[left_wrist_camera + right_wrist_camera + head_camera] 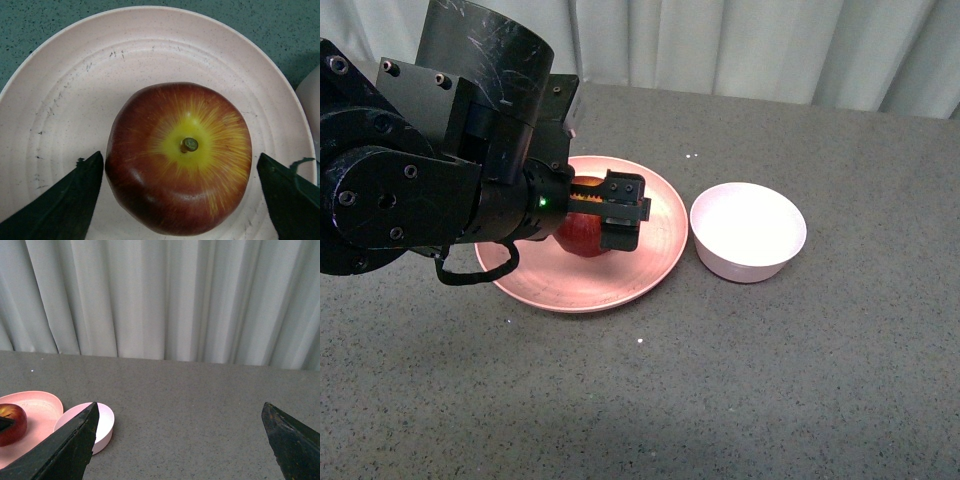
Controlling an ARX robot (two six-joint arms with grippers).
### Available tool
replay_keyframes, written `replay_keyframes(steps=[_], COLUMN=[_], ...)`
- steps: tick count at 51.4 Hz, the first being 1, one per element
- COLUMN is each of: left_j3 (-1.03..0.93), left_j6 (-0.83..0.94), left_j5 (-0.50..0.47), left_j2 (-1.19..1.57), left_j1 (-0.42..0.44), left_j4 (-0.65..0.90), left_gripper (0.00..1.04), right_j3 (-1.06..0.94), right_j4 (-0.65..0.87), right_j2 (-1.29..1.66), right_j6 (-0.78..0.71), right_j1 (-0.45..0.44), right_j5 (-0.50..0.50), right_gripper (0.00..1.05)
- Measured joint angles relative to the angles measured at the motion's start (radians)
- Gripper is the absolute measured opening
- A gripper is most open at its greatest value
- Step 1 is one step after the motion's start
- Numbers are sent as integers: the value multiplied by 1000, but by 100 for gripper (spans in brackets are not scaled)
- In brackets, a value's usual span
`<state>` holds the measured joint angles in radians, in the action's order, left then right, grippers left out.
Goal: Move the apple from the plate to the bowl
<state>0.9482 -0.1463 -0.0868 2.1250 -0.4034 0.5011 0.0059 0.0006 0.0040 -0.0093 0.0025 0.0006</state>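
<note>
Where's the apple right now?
Front view: the apple sits near the middle of the plate, between the left gripper's open fingers, with the bowl to the plate's right.

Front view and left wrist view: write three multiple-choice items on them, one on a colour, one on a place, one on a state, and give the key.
1. What colour is the bowl?
A. green
B. pale pink
C. black

2. Where is the apple?
A. on the plate
B. in the bowl
C. lifted in the air

3. How is the left gripper?
A. shut on the bowl's rim
B. far from the plate
C. open, with one finger on either side of the apple

Key:
1 B: the bowl beside the plate is pale pink.
2 A: the apple rests near the plate's middle.
3 C: the wrist view shows the fingers flanking the apple, with a small gap showing.
</note>
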Motion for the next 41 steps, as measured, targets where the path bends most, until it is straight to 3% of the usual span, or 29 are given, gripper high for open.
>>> replay_keyframes(steps=[6, 12, 25, 41], left_j3=[0, 0, 12, 188], left_j6=[4, 7, -2, 40], left_j5=[1, 5, 15, 40], left_j2=[1, -4, -45, -26], left_j1=[0, -3, -47, -201], left_j4=[-3, -4, -23, -76], left_gripper=[75, 70, 69, 68], right_j3=[0, 0, 0, 0], right_j4=[0, 0, 0, 0], right_j2=[0, 0, 0, 0], right_j6=[0, 0, 0, 0], right_j1=[0, 0, 0, 0], right_j5=[0, 0, 0, 0], right_gripper=[95, 95, 95, 95])
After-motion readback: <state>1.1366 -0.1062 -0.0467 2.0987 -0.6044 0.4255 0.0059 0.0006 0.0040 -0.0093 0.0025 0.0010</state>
